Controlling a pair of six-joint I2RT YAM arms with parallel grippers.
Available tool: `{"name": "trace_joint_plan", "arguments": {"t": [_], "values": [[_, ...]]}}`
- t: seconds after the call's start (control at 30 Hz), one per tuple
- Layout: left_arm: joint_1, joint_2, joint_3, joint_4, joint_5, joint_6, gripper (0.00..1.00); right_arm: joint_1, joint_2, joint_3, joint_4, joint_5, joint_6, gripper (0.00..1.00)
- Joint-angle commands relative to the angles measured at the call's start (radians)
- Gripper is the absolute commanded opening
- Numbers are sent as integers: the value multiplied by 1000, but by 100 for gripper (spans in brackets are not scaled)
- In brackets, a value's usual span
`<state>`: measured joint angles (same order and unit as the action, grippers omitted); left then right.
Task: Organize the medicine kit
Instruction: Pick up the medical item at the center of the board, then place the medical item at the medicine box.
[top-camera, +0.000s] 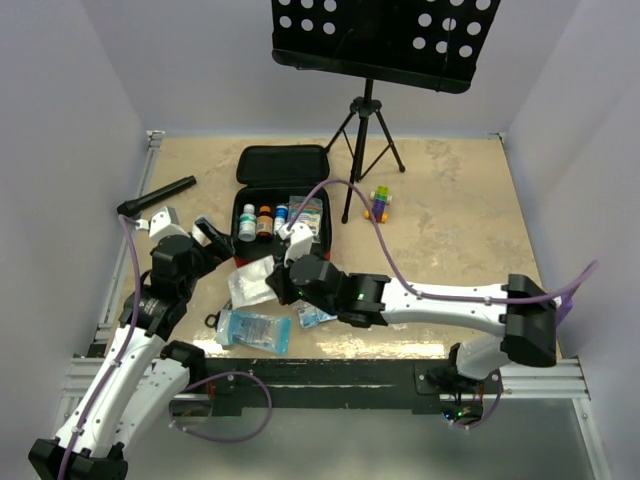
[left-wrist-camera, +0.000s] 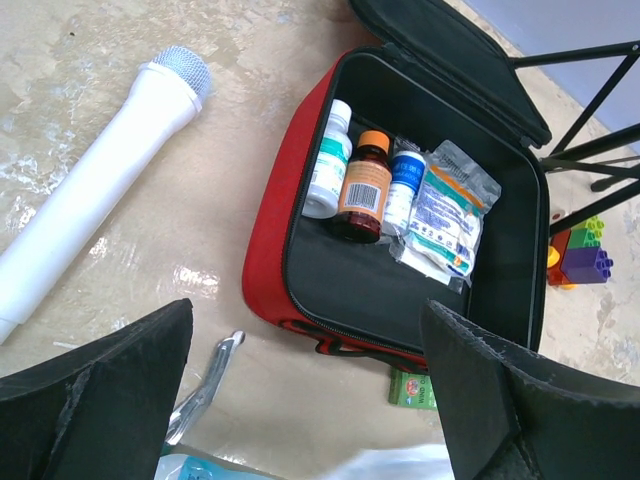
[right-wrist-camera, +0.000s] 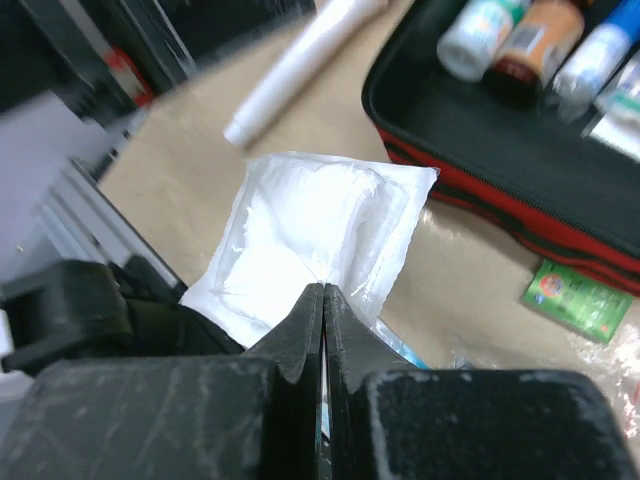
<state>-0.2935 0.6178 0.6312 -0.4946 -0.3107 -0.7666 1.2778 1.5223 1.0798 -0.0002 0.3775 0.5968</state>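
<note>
The red medicine kit (top-camera: 241, 214) lies open on the table with its black lid folded back. Inside stand bottles (left-wrist-camera: 364, 183) and a packet (left-wrist-camera: 445, 215); the kit also shows in the right wrist view (right-wrist-camera: 500, 195). My right gripper (right-wrist-camera: 324, 290) is shut on a white gauze packet (right-wrist-camera: 310, 235), held above the table in front of the kit; the packet also shows from above (top-camera: 250, 280). My left gripper (left-wrist-camera: 305, 390) is open and empty, left of the kit. Scissors (left-wrist-camera: 205, 385) and a small green packet (left-wrist-camera: 410, 388) lie in front of the kit.
A white microphone-shaped cylinder (left-wrist-camera: 95, 190) lies left of the kit. A blue-printed packet (top-camera: 252, 330) lies near the front edge. The cylinder, which looks black from above, is at the far left. A tripod stand (top-camera: 365, 140) and toy blocks (top-camera: 380, 203) are behind the kit on the right.
</note>
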Motion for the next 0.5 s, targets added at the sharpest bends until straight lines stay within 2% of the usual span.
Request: {"name": "trace_joint_plan", "arguments": {"t": [0.0, 0.17, 0.3, 0.47], "values": [[5, -1, 36, 31, -8, 13, 100, -26, -71, 80, -108, 90, -41, 0], [5, 7, 41, 39, -4, 13, 99, -194, -24, 117, -130, 83, -86, 0], [5, 10, 38, 41, 7, 15, 99, -294, 74, 164, -110, 110, -161, 0], [5, 17, 28, 56, 28, 29, 99, -377, 182, 192, -8, 70, -236, 0]]}}
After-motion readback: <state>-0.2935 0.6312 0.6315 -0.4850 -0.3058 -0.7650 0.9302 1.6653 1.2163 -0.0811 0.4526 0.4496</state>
